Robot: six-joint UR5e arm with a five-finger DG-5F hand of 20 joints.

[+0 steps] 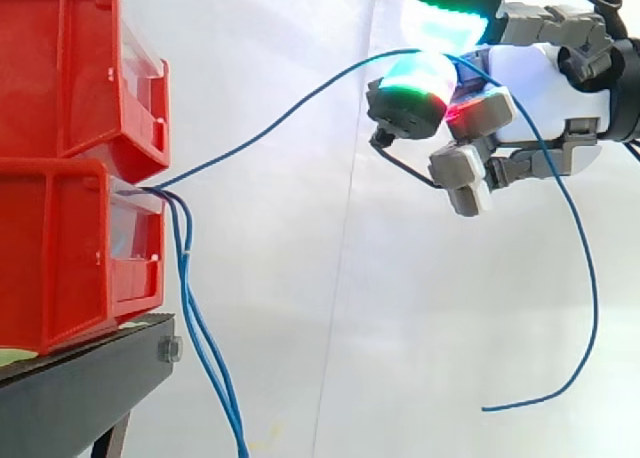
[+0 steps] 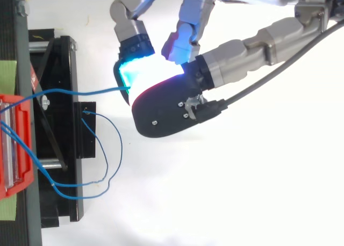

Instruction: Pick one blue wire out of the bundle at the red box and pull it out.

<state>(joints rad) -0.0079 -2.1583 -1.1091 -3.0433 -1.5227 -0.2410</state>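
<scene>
One blue wire runs in a loose curve from the front of the lower red box up and right to my hand. My hand is shut on this wire, pinching it between glowing fingertips. Past the pinch, the wire's free end loops down to the lower right. From above, the same wire leaves the red box and meets the cyan-lit pad. The other blue wires of the bundle hang slack from the box's front.
An upper red box is stacked on the lower one, both on a black stand. Slack wire loops lie over the stand's edge. A white curtain is behind.
</scene>
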